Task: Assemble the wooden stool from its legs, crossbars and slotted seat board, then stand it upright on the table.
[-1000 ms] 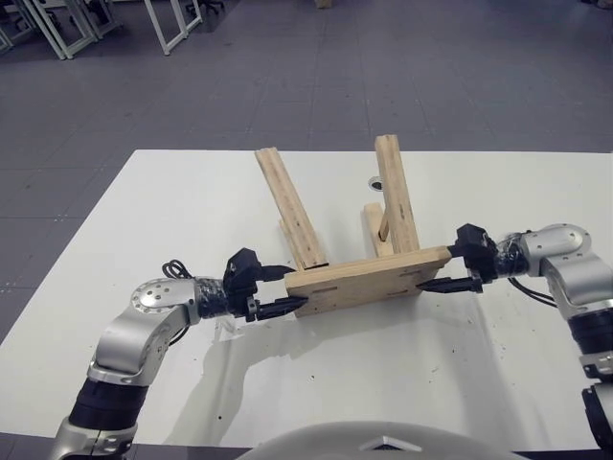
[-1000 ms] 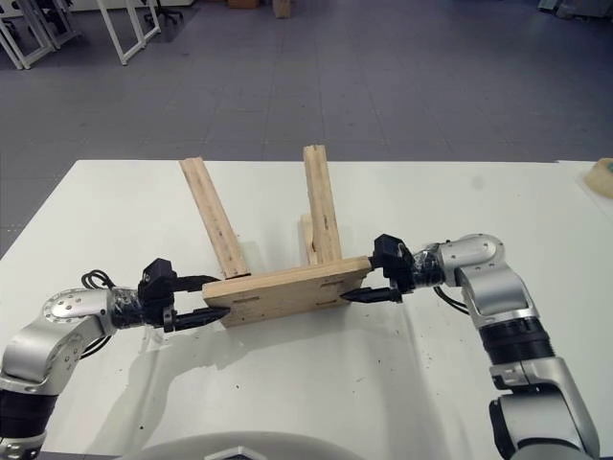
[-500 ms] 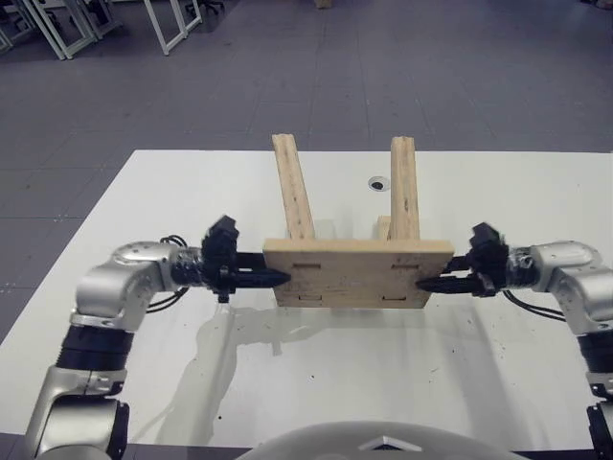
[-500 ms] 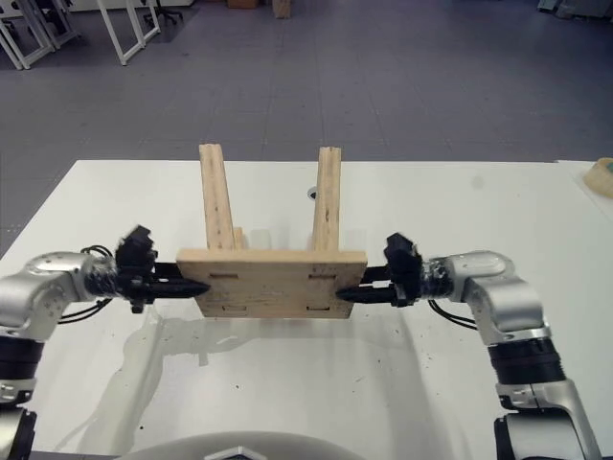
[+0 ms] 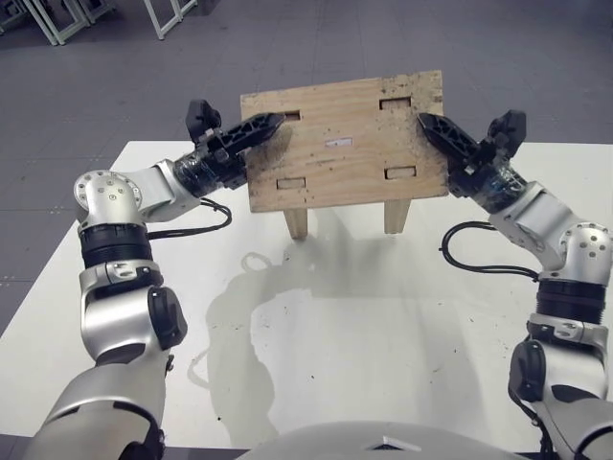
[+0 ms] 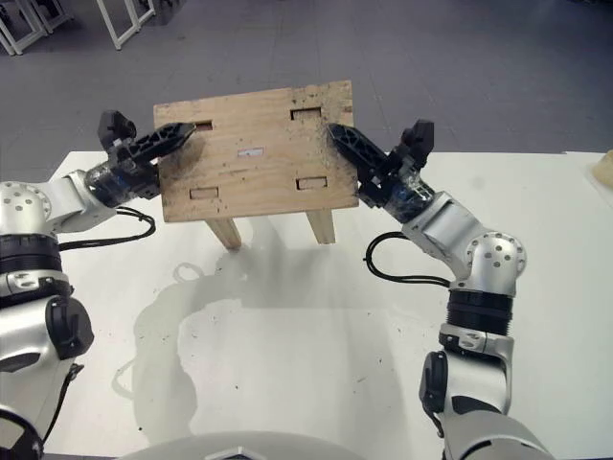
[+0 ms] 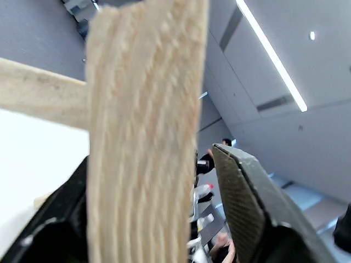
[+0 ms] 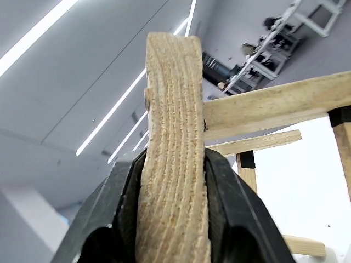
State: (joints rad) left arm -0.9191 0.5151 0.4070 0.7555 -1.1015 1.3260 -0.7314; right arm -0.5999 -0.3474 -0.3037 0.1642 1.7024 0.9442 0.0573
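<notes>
Since 0.5 s ago: stool raised and tipped, so the seat board (image 5: 340, 144) now faces the head camera over the far half of the desk (image 5: 383, 326). Two leg ends (image 5: 297, 223) show below its lower edge; contact with the desk not discernible. Left gripper (image 5: 261, 126) is open around the board's left edge near the top corner, right gripper (image 5: 431, 129) clamps the right edge. Forearms angle up and inward. Bare desk lies in front.

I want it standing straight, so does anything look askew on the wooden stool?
The pale wooden slotted seat board is tipped facing the camera and slanted, right end higher, with the left gripper and right gripper at its ends.
</notes>
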